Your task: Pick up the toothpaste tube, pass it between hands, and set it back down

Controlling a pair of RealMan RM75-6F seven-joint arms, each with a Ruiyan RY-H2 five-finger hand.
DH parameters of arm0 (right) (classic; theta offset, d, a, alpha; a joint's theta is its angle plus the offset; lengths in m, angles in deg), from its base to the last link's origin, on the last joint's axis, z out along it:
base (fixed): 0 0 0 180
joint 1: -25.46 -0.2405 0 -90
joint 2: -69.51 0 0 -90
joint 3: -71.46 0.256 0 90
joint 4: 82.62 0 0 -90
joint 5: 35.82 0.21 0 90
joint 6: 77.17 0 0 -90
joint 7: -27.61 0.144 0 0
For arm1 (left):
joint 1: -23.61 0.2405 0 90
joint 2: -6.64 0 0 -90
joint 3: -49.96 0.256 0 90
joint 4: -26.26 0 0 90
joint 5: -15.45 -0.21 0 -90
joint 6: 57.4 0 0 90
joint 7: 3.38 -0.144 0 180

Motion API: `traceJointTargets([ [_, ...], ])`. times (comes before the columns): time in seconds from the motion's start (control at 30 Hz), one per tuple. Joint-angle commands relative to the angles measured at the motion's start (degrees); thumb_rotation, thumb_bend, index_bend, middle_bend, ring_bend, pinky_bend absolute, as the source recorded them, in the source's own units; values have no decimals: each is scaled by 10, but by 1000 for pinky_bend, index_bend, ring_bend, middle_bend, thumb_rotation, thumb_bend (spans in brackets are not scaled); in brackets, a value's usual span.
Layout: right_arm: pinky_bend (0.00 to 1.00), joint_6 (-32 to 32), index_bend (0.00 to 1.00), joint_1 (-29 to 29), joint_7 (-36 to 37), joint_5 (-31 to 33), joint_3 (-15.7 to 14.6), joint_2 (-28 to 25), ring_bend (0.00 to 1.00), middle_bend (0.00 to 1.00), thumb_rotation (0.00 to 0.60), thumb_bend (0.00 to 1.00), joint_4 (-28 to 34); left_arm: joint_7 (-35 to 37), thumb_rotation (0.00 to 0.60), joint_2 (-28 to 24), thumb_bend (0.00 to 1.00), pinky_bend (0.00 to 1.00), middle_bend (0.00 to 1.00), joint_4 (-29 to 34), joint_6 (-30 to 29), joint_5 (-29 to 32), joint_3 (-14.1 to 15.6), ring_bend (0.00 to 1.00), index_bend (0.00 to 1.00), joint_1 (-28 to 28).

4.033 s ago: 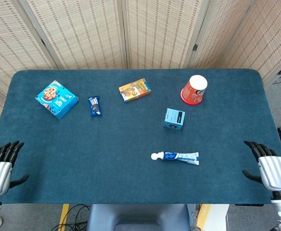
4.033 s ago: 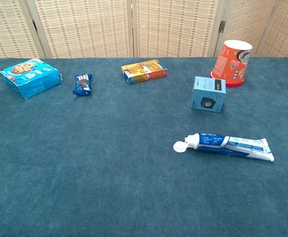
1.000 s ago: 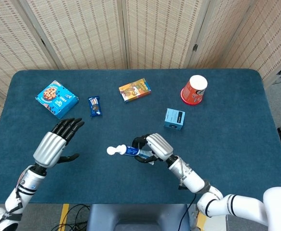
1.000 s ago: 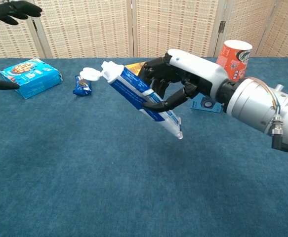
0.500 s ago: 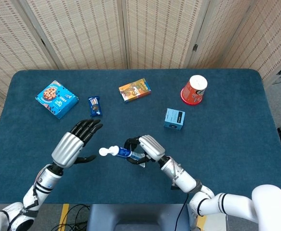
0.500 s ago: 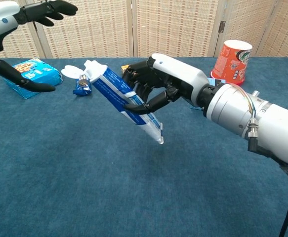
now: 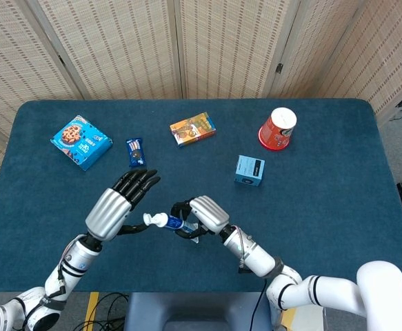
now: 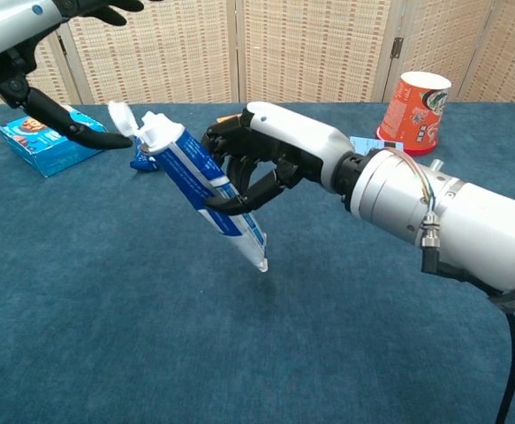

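Closing in since half a second ago, the left hand point(image 7: 118, 207) spreads its fingers beside the cap of the toothpaste tube point(image 8: 202, 189), which the right hand point(image 8: 261, 159) grips above the table point(image 7: 325, 200). Pickup is done; handover and set-down remain. No lettering on the tube is legible.

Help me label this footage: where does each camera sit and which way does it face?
Head view: high above the near table edge, looking steeply down; shows both forearms, left hand and right hand.
Chest view: low at the near edge, looking obliquely down across the table to the screens; shows the right hand and forearm, part of the left hand.
Shared: tube, cup, both hands.
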Motion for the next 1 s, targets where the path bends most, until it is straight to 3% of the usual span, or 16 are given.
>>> traceJointTargets([
  [0.03, 461, 7, 693, -2, -7, 7, -2, -1, 535, 690, 600, 649, 0, -1, 600, -5, 135, 162, 86, 6, 5, 5, -1, 106, 7, -4],
  [0.33, 461, 18, 693, -10, -21, 15, -1, 3, 535, 691, 600, 650, -3, -3, 600, -14, 135, 162, 86, 26, 22, 24, -8, 106, 9, -18],
  [0.63, 461, 5, 693, -3, 10, 19, 4, -4, 535, 691, 600, 651, -7, 59, 596, -62, 125, 162, 82, 91, 52, 102, -27, 106, 21, -16],
  [0.67, 461, 6, 693, -5, 10, 19, 5, -4, 535, 691, 600, 653, -6, 75, 569, -67, 112, 162, 81, 99, 58, 111, -28, 105, 27, -16],
  [0.73, 461, 10, 693, -10, 6, 19, 9, -2, 535, 691, 600, 657, -4, 112, 419, -76, 77, 161, 81, 112, 71, 121, -29, 103, 42, -19],
  [0.77, 461, 11, 693, -13, 3, 20, 11, -1, 535, 691, 600, 658, -3, 126, 294, -77, 57, 161, 81, 114, 74, 122, -30, 101, 50, -20],
  [0.8, 461, 13, 693, -15, 0, 21, 13, 1, 535, 691, 600, 658, -3, 138, 205, -78, 41, 160, 81, 114, 77, 121, -29, 99, 57, -21],
  [0.87, 461, 18, 693, -22, -7, 26, 18, 6, 535, 691, 600, 660, -1, 149, 90, -79, 21, 158, 81, 112, 82, 115, -27, 95, 66, -25],
  [0.93, 461, 22, 693, -28, -15, 33, 24, 11, 535, 691, 600, 661, 2, 148, 24, -77, 7, 157, 81, 109, 86, 112, -25, 92, 68, -29],
  [1.0, 461, 25, 693, -32, -23, 39, 29, 15, 535, 691, 600, 662, 5, 145, 2, -75, 0, 157, 81, 109, 90, 114, -24, 89, 68, -32],
])
